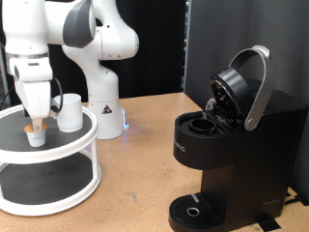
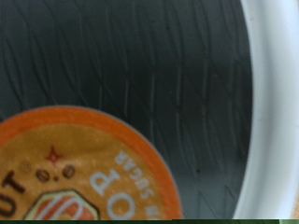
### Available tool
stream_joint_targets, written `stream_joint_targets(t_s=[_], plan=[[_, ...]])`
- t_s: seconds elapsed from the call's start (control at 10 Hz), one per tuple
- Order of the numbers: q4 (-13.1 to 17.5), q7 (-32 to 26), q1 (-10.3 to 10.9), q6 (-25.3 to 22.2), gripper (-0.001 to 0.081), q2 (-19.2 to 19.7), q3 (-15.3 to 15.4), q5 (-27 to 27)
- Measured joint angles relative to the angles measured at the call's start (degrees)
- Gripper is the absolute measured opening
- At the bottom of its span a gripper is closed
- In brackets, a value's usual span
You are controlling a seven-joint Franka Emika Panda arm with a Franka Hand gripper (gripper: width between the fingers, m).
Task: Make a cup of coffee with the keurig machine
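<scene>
The keurig machine [image 1: 237,155] stands on the exterior view's right with its silver-trimmed lid [image 1: 241,87] hinged open and the pod chamber [image 1: 203,124] exposed. The cup [image 1: 70,112], a white mug, stands on the top tier of a round white stand [image 1: 58,159] on the left. My gripper [image 1: 36,122] points down right over a small white pod with an orange top [image 1: 36,135], just left of the cup. The wrist view shows the pod's orange lid [image 2: 75,177] very close on the black mat; my fingers do not show there.
The white robot base [image 1: 101,106] stands behind the stand. The stand has a lower black tier [image 1: 43,184] and a raised white rim [image 2: 271,112]. The machine's round drip base [image 1: 198,211] holds nothing. Wooden tabletop [image 1: 140,174] lies between the stand and the machine.
</scene>
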Motion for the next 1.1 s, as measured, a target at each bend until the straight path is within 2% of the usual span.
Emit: stream_joint_targets(t_s=[0.3, 0.8, 1.1], plan=[[-0.91, -2.79, 0.02, 0.11, 0.0805, 0.30, -0.47, 0.01], [-3.31, -2.84, 0.02, 3.69, 0.0805, 0.30, -0.50, 0.26], [-3.90, -2.84, 0.02, 4.15, 0.0805, 0.30, -0.51, 0.26]])
